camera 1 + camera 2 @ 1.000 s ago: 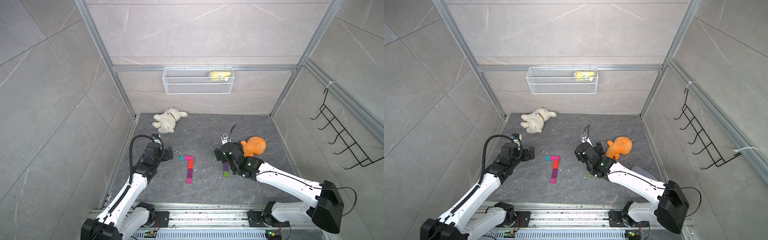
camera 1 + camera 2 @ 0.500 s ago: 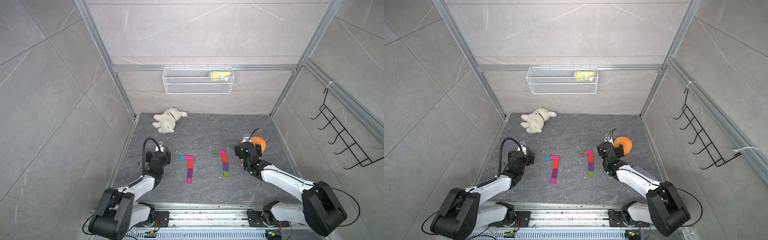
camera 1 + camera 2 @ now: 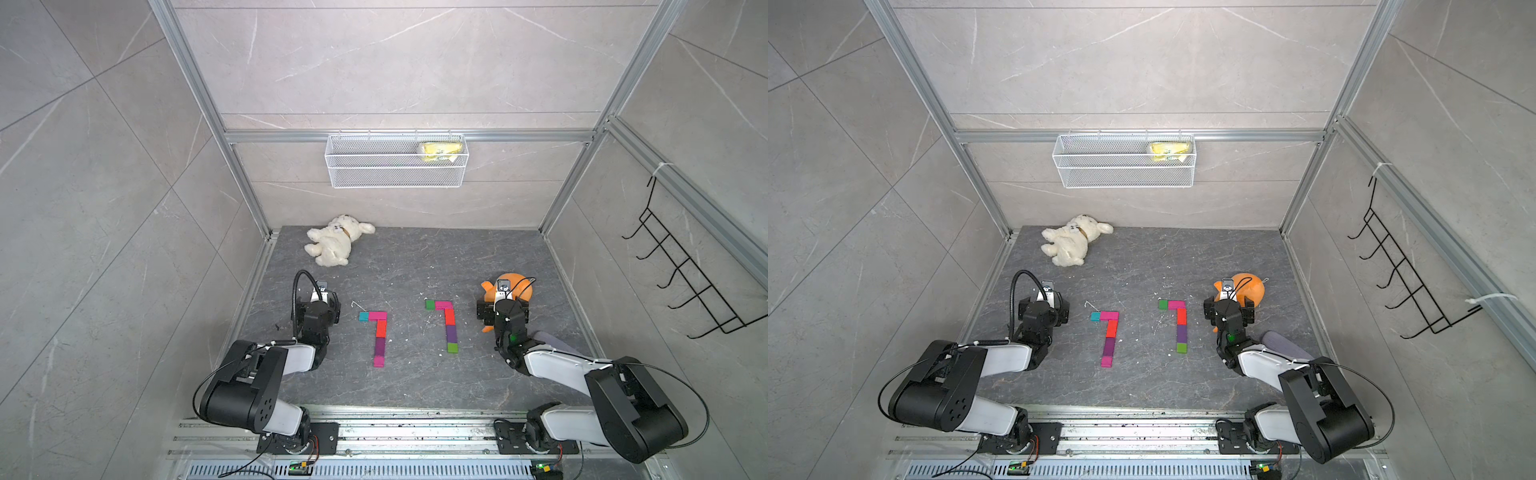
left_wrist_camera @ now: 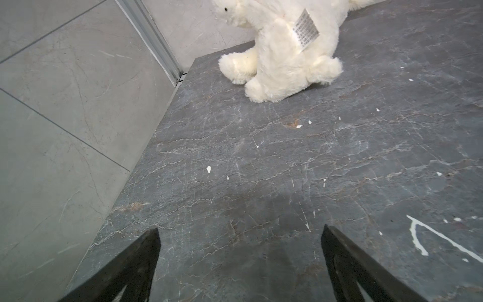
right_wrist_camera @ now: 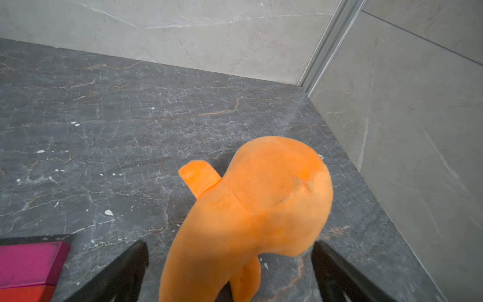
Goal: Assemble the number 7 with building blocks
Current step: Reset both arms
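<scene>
Two seemingly complete figures of flat coloured building blocks [image 3: 1110,328] lie on the dark grey stone-look table [image 3: 415,257] between the arms: a teal-tipped number 7 [image 3: 379,332] and a green-tipped number 7 [image 3: 446,324]. Both arms sit folded aside, probably to leave them undisturbed. The wrist views show the claws up close: the left gripper [image 4: 240,230] is spread over bare table, and the right gripper [image 5: 230,243] is spread around the orange plush toy [image 5: 261,204], apparently not squeezing it.
</scene>
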